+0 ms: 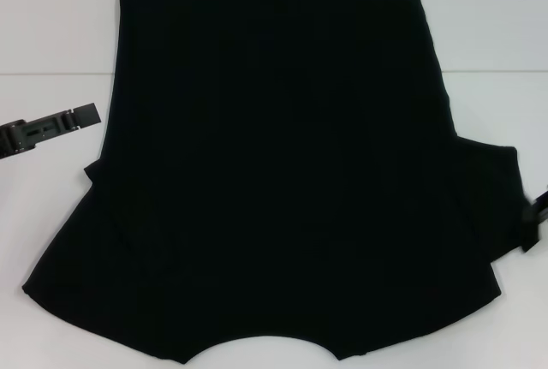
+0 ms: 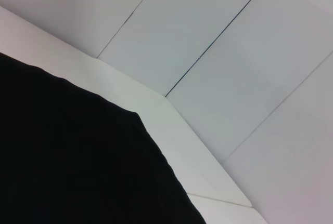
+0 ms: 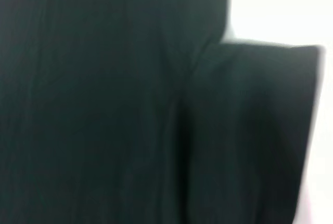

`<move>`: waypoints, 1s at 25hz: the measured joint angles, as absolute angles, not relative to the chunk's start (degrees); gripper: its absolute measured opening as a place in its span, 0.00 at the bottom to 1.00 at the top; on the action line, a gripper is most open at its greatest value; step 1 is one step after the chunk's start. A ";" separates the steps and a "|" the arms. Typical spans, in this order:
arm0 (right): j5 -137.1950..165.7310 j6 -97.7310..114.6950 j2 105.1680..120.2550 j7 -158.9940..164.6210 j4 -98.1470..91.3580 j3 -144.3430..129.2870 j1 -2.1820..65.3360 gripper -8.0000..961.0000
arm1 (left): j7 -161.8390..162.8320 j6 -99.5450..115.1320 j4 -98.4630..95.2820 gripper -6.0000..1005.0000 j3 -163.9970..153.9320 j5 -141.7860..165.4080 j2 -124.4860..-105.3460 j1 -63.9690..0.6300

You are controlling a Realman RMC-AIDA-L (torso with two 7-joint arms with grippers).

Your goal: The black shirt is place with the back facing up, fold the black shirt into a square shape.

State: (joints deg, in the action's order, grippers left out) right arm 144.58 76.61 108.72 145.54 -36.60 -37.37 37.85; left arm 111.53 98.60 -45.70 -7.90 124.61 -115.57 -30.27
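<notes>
The black shirt (image 1: 274, 172) lies flat on the white table (image 1: 51, 35) and fills most of the head view. Its straight hem is at the far side and the curved neck opening is at the near edge. One short sleeve (image 1: 497, 189) sticks out on the right. On the left only a small fold of cloth (image 1: 90, 172) shows past the body. My left gripper (image 1: 60, 122) hovers just off the shirt's left edge. My right gripper (image 1: 534, 219) is at the frame's right edge, beside the sleeve. The right wrist view shows the sleeve (image 3: 255, 130) against the shirt body (image 3: 93, 99).
In the left wrist view a corner of the shirt (image 2: 67, 161) lies near the table's edge (image 2: 208, 161), with pale panels (image 2: 234, 52) beyond it. White tabletop (image 1: 497, 26) shows on both sides of the shirt.
</notes>
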 joint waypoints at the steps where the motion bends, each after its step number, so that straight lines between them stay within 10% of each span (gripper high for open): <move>1: 144.58 76.58 108.42 146.03 -37.71 -36.66 37.45 0.03 | 111.53 98.61 -45.70 0.87 -7.91 124.48 -115.57 -30.20; 9: 143.55 77.13 106.72 146.08 -40.52 -31.66 39.42 0.04 | 111.51 98.60 -45.51 0.87 -7.80 123.27 -115.57 -30.11; 25: 145.91 77.71 113.44 138.96 -39.89 -52.76 50.99 0.13 | 111.30 96.97 -44.97 0.87 -7.41 120.19 -115.58 -29.15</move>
State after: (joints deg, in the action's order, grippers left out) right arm 145.91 77.71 113.44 138.96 -39.89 -52.76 50.99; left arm 111.30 96.97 -44.97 -7.41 120.19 -115.58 -29.15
